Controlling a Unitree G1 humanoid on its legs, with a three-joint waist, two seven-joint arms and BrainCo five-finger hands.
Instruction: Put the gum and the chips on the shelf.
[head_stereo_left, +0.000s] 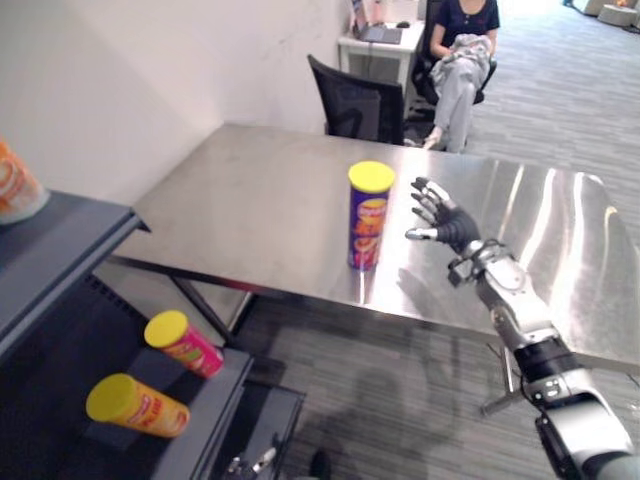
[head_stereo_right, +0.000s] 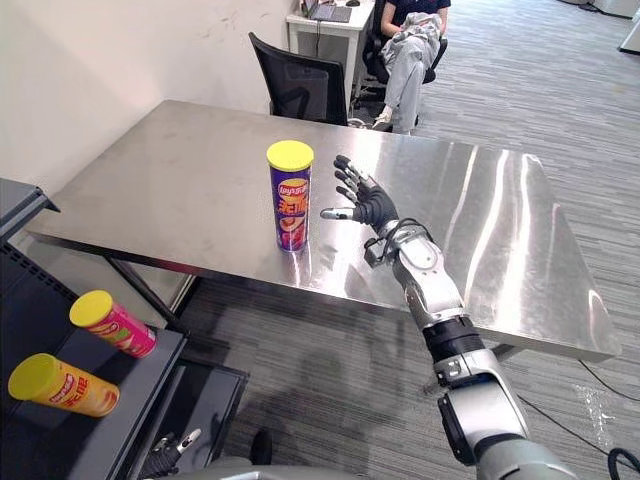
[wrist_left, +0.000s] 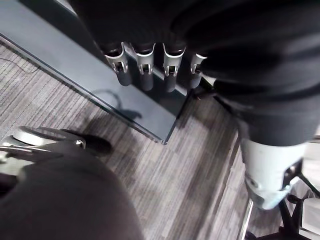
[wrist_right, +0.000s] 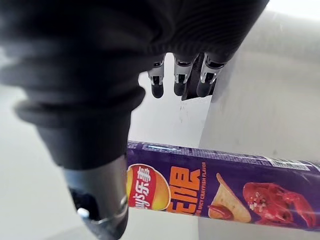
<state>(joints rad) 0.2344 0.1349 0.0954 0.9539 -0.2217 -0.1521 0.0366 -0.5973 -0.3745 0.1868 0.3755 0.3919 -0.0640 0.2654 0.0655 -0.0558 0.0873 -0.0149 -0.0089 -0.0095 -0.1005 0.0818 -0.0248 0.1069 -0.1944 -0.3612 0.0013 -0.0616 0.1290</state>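
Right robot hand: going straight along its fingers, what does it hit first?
Probably nothing close: the open right robot hand points across the table, just past the chips can beside its thumb. Farther on stands the black chair. Depth is unclear.

Purple chips can upright on steel table, right hand just beside it.
Fingers spread, not touching can. Pink can and yellow can stand on shelf.

- We find the chips upright on the table, our right hand just right of them, not touching.
- At our left, a can stands on the shelf, with a second can behind it.
- A chair stands behind the table, with a person seated beyond it.
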